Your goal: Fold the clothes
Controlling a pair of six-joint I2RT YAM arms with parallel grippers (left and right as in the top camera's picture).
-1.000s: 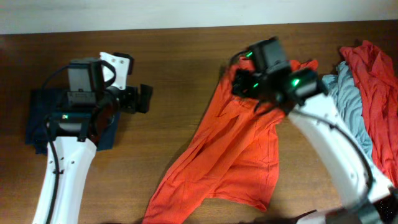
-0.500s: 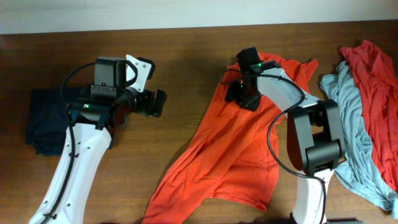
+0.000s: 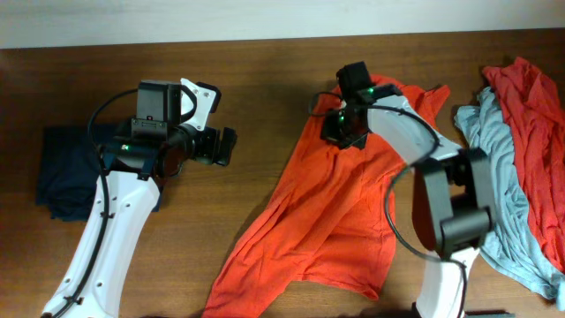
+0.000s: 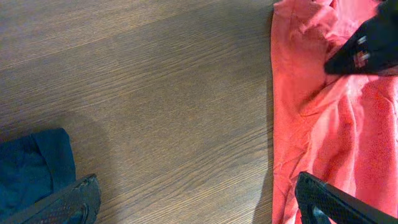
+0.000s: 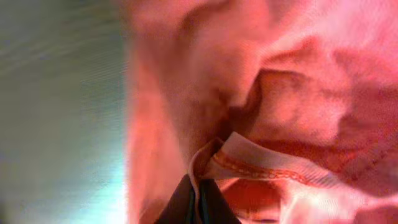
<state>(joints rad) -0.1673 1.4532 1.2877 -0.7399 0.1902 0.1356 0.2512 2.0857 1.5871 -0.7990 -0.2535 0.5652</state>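
Observation:
An orange shirt [image 3: 335, 212] lies crumpled and spread out across the middle of the table. My right gripper [image 3: 340, 132] is at the shirt's upper left part, shut on a fold of its hemmed edge [image 5: 261, 165]; the right wrist view shows the fabric pinched between the closed jaws [image 5: 198, 199]. My left gripper [image 3: 225, 146] hovers over bare wood to the left of the shirt, open wide with nothing between its fingers [image 4: 199, 202]. In the left wrist view the shirt's edge [image 4: 323, 124] is at the right, with the right gripper [image 4: 367, 50] resting on it.
A folded dark blue garment [image 3: 57, 177] lies at the far left, behind the left arm; its corner [image 4: 31, 168] shows in the left wrist view. A heap with a red garment [image 3: 530, 115] and a grey-blue one [image 3: 499, 150] sits at the right edge.
My right gripper came down onto the shirt's upper left edge and shut on it. My left arm swung right, away from the dark blue garment, and stayed open.

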